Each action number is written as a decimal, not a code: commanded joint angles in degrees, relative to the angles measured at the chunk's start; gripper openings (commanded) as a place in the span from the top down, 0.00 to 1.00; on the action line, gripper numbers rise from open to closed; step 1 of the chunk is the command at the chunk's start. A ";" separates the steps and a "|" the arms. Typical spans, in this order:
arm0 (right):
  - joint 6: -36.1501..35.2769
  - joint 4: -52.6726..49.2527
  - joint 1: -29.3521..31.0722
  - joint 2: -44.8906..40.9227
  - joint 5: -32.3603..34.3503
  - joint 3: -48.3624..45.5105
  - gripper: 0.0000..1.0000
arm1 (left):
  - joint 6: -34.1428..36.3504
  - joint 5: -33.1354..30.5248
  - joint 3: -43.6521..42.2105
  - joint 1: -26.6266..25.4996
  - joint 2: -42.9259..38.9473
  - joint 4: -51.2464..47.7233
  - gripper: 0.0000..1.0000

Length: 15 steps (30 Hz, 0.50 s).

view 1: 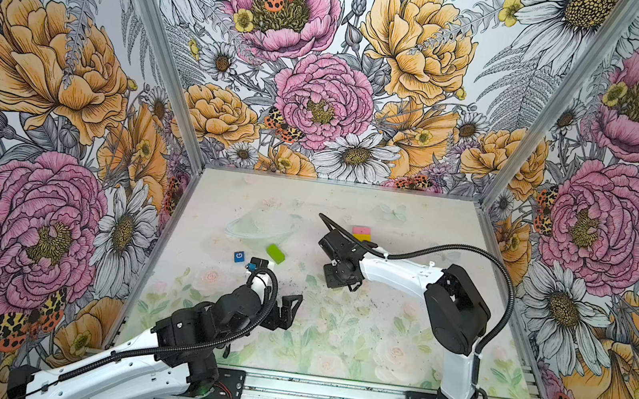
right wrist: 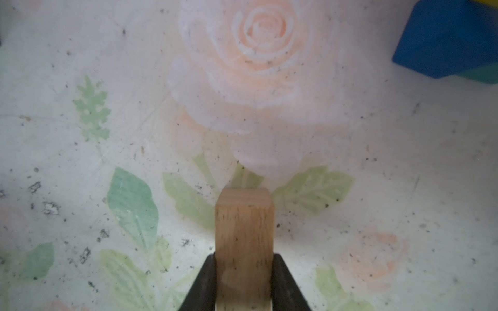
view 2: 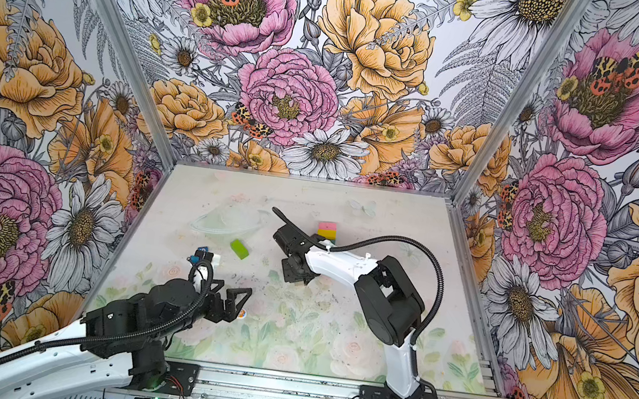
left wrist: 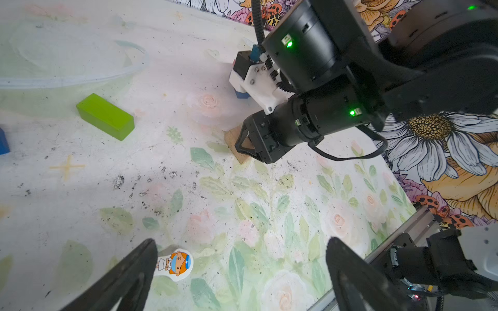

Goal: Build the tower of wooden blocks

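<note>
My right gripper (right wrist: 244, 258) is shut on a bare-wood brick (right wrist: 244, 229), with a black finger pressed against each long side, low over the table. In both top views this gripper (view 1: 336, 278) points down mid-table and hides the brick. The left wrist view shows the brick (left wrist: 234, 140) under that gripper (left wrist: 250, 146). The tower (view 1: 361, 233) stands behind it, pink over yellow, with its blue cube (right wrist: 447, 37) and a teal one (right wrist: 482, 74) at the bottom. A green brick (view 1: 275, 253) and a dark blue cube (view 1: 239, 256) lie loose to the left. My left gripper (view 1: 286, 309) hovers open and holds nothing.
A clear plastic bowl (view 1: 260, 224) sits behind the green brick. A small flat cartoon nurse figure (left wrist: 175, 265) lies on the mat beside my left fingers (left wrist: 134, 274). Flowered walls close the table on three sides, and a metal rail (view 1: 325, 394) runs along the front.
</note>
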 commanded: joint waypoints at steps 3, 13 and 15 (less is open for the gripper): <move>-0.02 -0.67 -2.22 -2.11 -0.66 1.47 0.76 | 4.02 4.52 4.19 3.31 3.16 1.76 0.01; 0.31 -0.58 -2.63 0.41 -2.09 1.20 0.76 | 5.30 7.07 4.95 7.16 5.69 2.73 0.01; 0.24 -0.58 -2.61 0.73 -1.92 1.17 0.76 | 5.33 9.11 4.87 7.81 5.68 2.81 0.01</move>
